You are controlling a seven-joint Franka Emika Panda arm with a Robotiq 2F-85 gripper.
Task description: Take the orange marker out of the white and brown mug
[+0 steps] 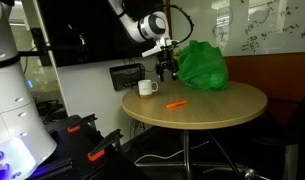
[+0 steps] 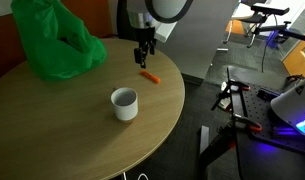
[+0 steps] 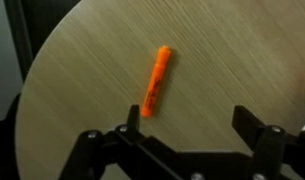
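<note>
The orange marker (image 1: 176, 105) lies flat on the round wooden table (image 1: 217, 110), apart from the mug; it also shows in an exterior view (image 2: 150, 76) and in the wrist view (image 3: 156, 80). The white and brown mug (image 1: 147, 88) stands upright and empty on the table, seen too in an exterior view (image 2: 124, 103). My gripper (image 1: 167, 68) hangs above the table near the marker, also in an exterior view (image 2: 144, 55). In the wrist view the gripper (image 3: 189, 118) is open and empty, with the marker just past its left finger.
A large green bag (image 1: 204, 64) sits on the table behind the gripper, also in an exterior view (image 2: 54, 42). The table edge (image 2: 177, 110) drops off near the marker. Dark equipment (image 1: 87, 140) stands on the floor beside the table.
</note>
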